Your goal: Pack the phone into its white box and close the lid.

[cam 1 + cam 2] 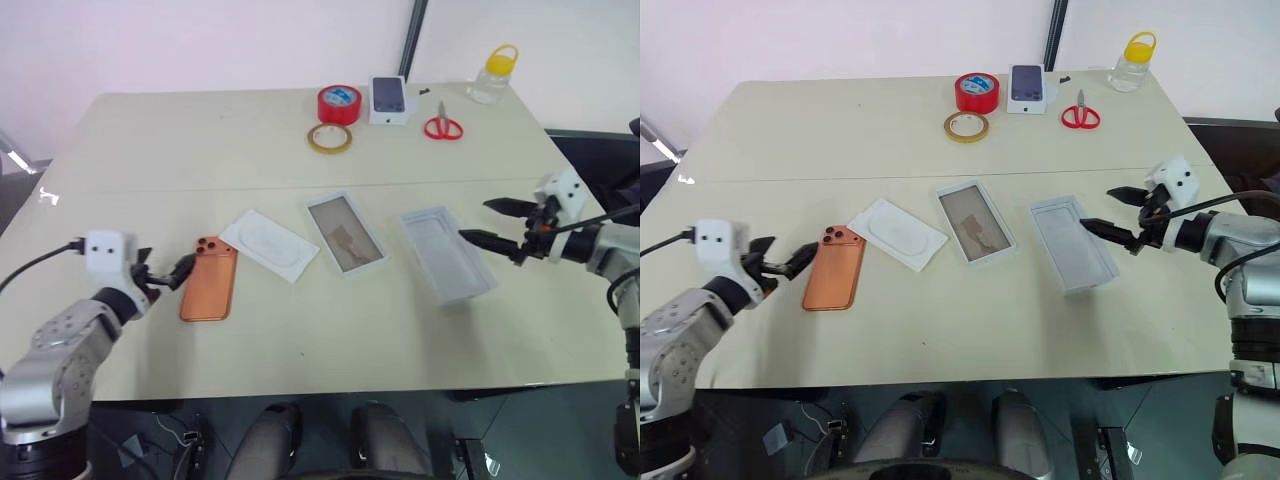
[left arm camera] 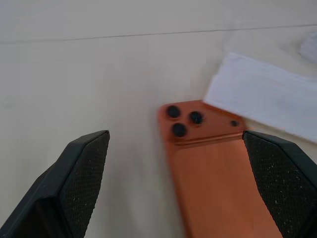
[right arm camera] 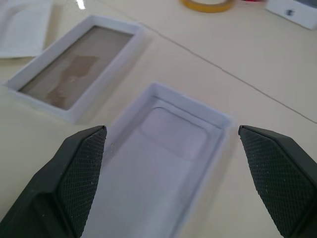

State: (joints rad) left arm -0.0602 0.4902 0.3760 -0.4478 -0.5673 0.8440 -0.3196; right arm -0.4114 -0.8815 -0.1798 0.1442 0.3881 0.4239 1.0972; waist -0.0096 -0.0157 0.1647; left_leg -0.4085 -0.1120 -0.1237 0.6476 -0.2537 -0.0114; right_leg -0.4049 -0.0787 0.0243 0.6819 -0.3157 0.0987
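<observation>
With packing not yet begun, the phone (image 1: 209, 281) lies camera-side up on the table (image 1: 200, 140), left of the box (image 1: 346, 234) and the upturned lid (image 1: 447, 254). The left tool (image 1: 165, 275), spread wide, straddles the phone's edge for pickup; the right tool (image 1: 493, 222), likewise released, hangs beside the lid, empty.

phone (image 1: 209, 280) left, white box (image 1: 346, 234) centre, lid (image 1: 448, 253) right

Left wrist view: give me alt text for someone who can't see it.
The open left gripper hovers over the orange phone, which lies back-up on the table, three camera lenses showing. A flat white insert lies at the phone's lens end.
</observation>
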